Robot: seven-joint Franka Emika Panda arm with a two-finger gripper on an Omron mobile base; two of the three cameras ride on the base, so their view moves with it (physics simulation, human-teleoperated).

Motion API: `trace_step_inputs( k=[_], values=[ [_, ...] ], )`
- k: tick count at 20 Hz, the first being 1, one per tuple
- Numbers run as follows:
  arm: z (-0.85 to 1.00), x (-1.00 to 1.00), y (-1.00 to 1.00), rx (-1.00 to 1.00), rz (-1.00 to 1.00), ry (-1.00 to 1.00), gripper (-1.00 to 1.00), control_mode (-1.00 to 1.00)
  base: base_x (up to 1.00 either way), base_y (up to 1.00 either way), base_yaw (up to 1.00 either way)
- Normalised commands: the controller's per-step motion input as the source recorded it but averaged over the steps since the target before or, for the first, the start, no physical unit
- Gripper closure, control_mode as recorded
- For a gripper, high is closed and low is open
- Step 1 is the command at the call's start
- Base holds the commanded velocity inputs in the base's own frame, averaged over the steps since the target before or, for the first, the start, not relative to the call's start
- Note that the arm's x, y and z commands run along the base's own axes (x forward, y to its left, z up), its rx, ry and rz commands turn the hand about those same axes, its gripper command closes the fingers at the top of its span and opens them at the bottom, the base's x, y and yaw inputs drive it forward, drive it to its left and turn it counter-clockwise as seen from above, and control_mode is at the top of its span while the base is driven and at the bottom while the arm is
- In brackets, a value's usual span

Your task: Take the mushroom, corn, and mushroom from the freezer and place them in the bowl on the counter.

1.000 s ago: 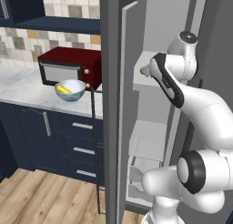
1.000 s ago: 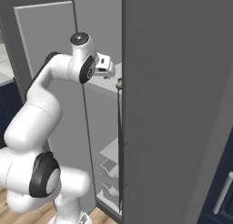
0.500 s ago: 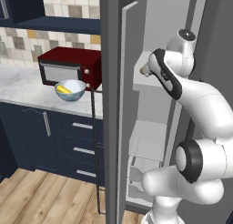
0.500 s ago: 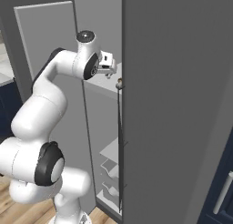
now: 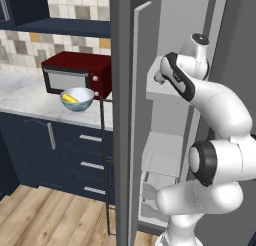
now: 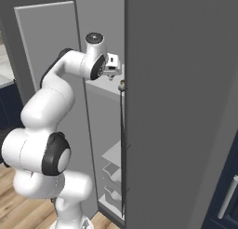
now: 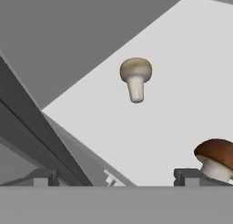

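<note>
Hand view shows me two mushrooms on the pale freezer shelf (image 7: 182,82): a beige mushroom (image 7: 135,78) farther in, lying on its side, and a brown-capped mushroom (image 7: 215,158) just beside the right fingertip (image 7: 187,176). My gripper (image 7: 113,178) has its fingers wide apart and holds nothing. I judge the mushrooms light, rounded and easy to roll, so I would pinch across the cap. The left base view gives what the hand camera cannot: the bowl (image 5: 77,99) on the counter (image 5: 30,102), left of the freezer, with the corn (image 5: 70,97) already inside.
</note>
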Motion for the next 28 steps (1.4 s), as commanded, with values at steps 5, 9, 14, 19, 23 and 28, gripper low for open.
trace_step_inputs(
  k=[5, 9, 14, 19, 23, 28],
  values=[
    [-0.01, 0.27, 0.00, 0.00, 0.00, 0.08, -1.00, -1.00, 0.00, 0.00, 0.00],
    [-0.11, 0.27, 0.00, 0.00, 0.00, 0.07, -1.00, -1.00, 0.00, 0.00, 0.00],
    [-0.11, 0.18, 0.00, 0.00, 0.02, 0.01, -1.00, -1.00, 0.00, 0.00, 0.00],
    [-0.17, 0.20, -0.01, 0.00, 0.06, 0.00, -1.00, -1.00, 0.00, 0.00, 0.00],
    [-0.31, 0.15, -0.03, 0.00, 0.06, 0.00, -1.00, -1.00, 0.00, 0.00, 0.00],
    [-0.01, 0.35, 0.00, 0.00, 0.02, 0.02, -1.00, -1.00, 0.00, 0.00, 0.00]
  ],
)
